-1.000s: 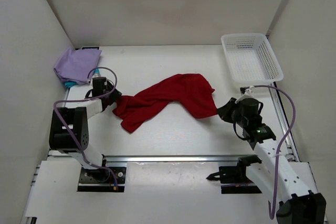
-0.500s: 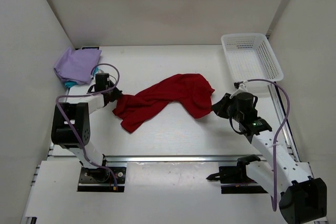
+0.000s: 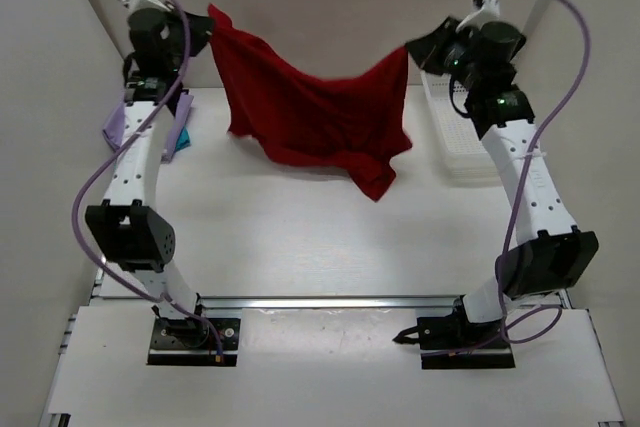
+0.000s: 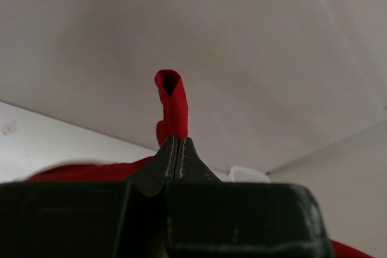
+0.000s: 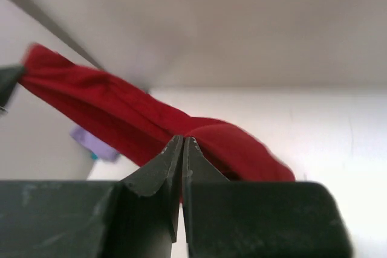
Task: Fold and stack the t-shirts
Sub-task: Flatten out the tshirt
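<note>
The deep red t-shirt (image 3: 310, 112) hangs in the air, stretched between both raised arms above the back of the table. My left gripper (image 3: 208, 27) is shut on its left corner, and a red fold (image 4: 172, 104) pokes up past the closed jaws (image 4: 178, 140). My right gripper (image 3: 408, 50) is shut on the right corner, with red cloth (image 5: 121, 113) running away from its jaws (image 5: 183, 140) to the left. The lavender t-shirt (image 3: 117, 125) lies at the back left, mostly hidden behind the left arm, with a teal t-shirt (image 3: 182, 137) peeking out beside it.
A white mesh basket (image 3: 455, 137) stands at the back right, partly behind the right arm. White walls close the table in at the back and on both sides. A metal rail (image 3: 320, 302) runs along the near edge by the arm bases.
Both arms have risen from the table to the back wall, lifting the red t-shirt off the surface and spreading it. The left gripper closed on the cloth within the last second.
</note>
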Controlling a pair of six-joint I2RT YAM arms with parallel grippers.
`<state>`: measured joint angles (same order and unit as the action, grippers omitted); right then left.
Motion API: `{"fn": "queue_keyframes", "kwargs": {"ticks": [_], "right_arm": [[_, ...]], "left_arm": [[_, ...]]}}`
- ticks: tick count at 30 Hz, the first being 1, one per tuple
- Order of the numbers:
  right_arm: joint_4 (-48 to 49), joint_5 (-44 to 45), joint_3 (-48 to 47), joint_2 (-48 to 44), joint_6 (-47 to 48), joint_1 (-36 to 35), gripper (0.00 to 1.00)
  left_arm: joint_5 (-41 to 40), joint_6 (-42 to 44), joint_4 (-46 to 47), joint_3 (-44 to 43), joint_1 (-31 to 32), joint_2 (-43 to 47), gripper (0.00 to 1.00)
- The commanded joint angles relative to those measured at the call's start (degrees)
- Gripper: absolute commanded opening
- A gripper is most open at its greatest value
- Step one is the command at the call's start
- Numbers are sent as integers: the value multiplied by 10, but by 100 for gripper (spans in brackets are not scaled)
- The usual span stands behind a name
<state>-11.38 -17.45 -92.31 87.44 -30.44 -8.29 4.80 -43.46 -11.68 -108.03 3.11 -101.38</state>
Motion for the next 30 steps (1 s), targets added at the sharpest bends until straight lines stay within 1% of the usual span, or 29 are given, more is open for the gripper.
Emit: {"fn": "queue_keyframes", "kwargs": {"ticks": [1,3,4,5,6,7,8,9,10,11,12,13,14,17,18,20,21,23,25,28,30], "right_arm": [[-35,-21,-130,-17,50,-8,0],[-31,-18,-104,-49,58,-14,0],[-13,-31,-59,-63,56,-17,0],[7,-35,4,-96,51,-16,0],[26,-31,40,-133,54,-20,0],[28,-27,109,-150,54,-23,1],[36,-14,144,-187,52,-29,0],[48,-14,223,-224,43,-35,0],[52,-14,298,-244,29,-34,0],[67,-20,378,-282,23,-32,0],[76,-29,421,-323,12,-32,0],[72,-30,487,-362,12,-35,0],[58,-25,549,-393,13,-44,0],[36,-15,662,-458,-9,-62,0],[33,-14,695,-466,-29,-64,0],[34,-13,718,-472,-49,-71,0],[25,3,724,-479,-50,-78,0],[14,14,733,-488,-48,-73,0],[16,12,736,-493,-50,-60,0],[27,-5,743,-492,-46,-42,0],[35,-12,743,-485,-41,-41,0]], "left_arm": [[32,-29,-12,6,-70,64,0],[26,-32,37,112,-92,144,0],[29,-33,52,147,-103,186,0],[23,-35,75,218,-112,202,0],[16,-33,96,285,-122,234,0],[16,-36,107,317,-123,248,4],[22,-36,111,377,-131,269,6],[22,-39,125,435,-139,286,12],[18,-43,131,470,-143,294,20],[18,-44,150,533,-146,311,25],[20,-48,156,594,-156,322,36],[27,-47,161,646,-161,333,44],[37,-47,168,691,-182,340,46],[27,-51,170,776,-202,369,48],[18,-54,170,787,-199,374,48],[-2,-49,163,806,-185,384,44],[-12,-39,156,811,-174,386,41],[-22,-29,148,823,-157,385,39],[-20,-27,164,838,-159,373,39],[-16,-40,182,841,-161,335,45],[7,-66,224,852,-168,308,56]]}}
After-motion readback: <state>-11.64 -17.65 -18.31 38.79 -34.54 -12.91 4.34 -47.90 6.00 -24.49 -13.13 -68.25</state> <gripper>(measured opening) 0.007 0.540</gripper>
